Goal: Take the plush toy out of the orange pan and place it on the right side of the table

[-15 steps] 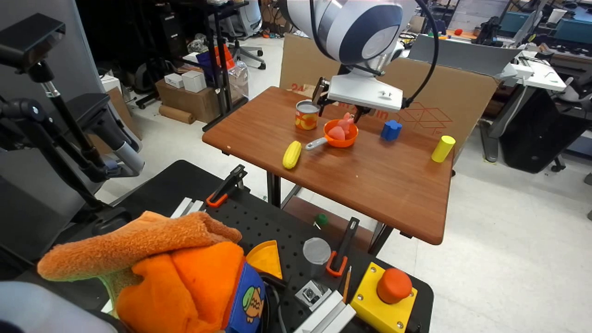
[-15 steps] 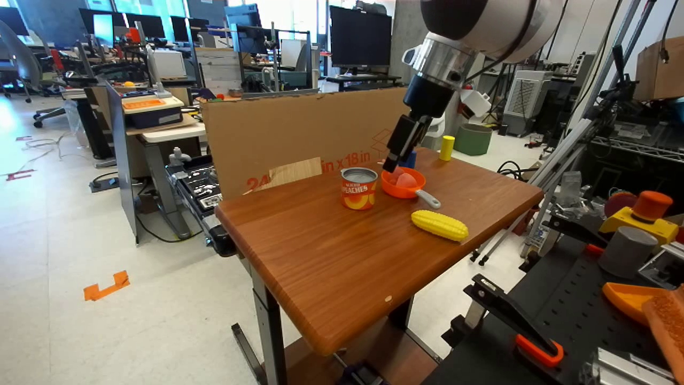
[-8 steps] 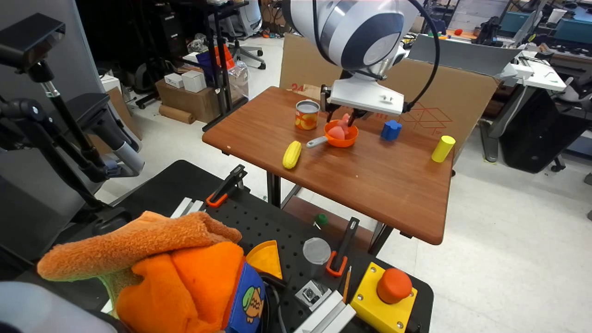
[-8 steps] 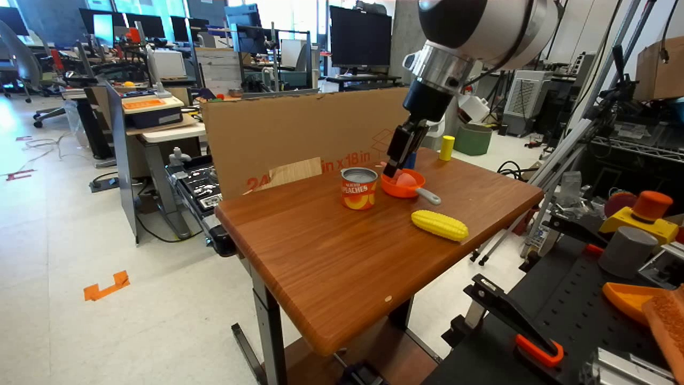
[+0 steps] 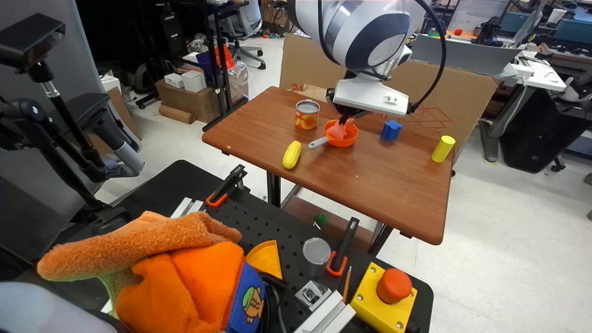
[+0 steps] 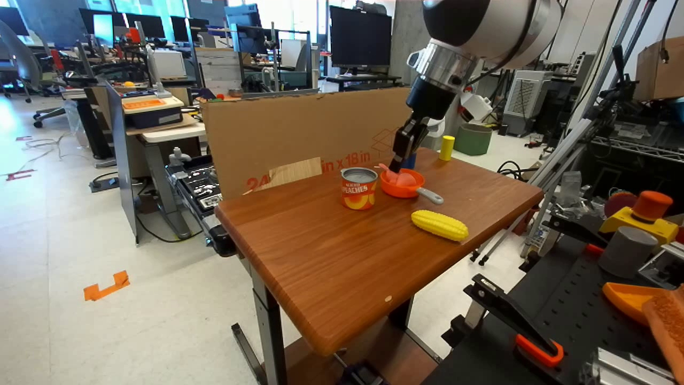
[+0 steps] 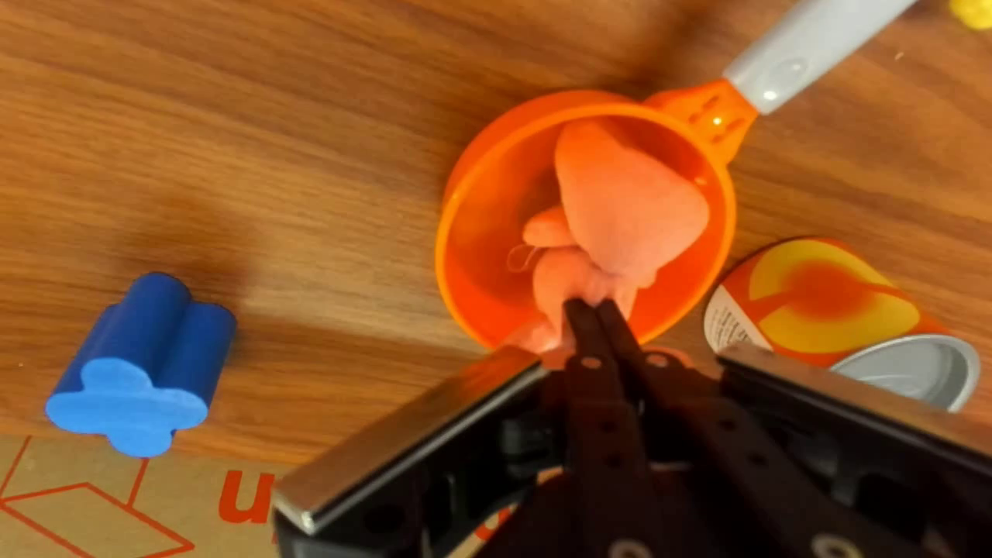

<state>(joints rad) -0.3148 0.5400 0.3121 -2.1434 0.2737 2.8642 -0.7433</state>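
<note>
One brown table (image 5: 393,180) is the biggest piece here, and the toy hasn't made it over to the right side yet. Next size down is the orange pan (image 7: 496,209), sitting flat on the wood. The plush toy (image 7: 629,205) is in it, fat body down in the bowl and a thin bit poking out over the rim. I'd guess it's super light and squishy, more grippy than slippery, pretty much unbreakable. Best grab spot imo is the narrow part near the head; the round body would probably just squash and roll. Smallest bit last: the gripper (image 7: 594,308) is closed nearly all the way, fingertips (image 7: 583,332) almost together with what looks like a thin pinch of plush at that narrow part. Can't tell if they touch the rim too, so I'd lift straight up, gently.
</note>
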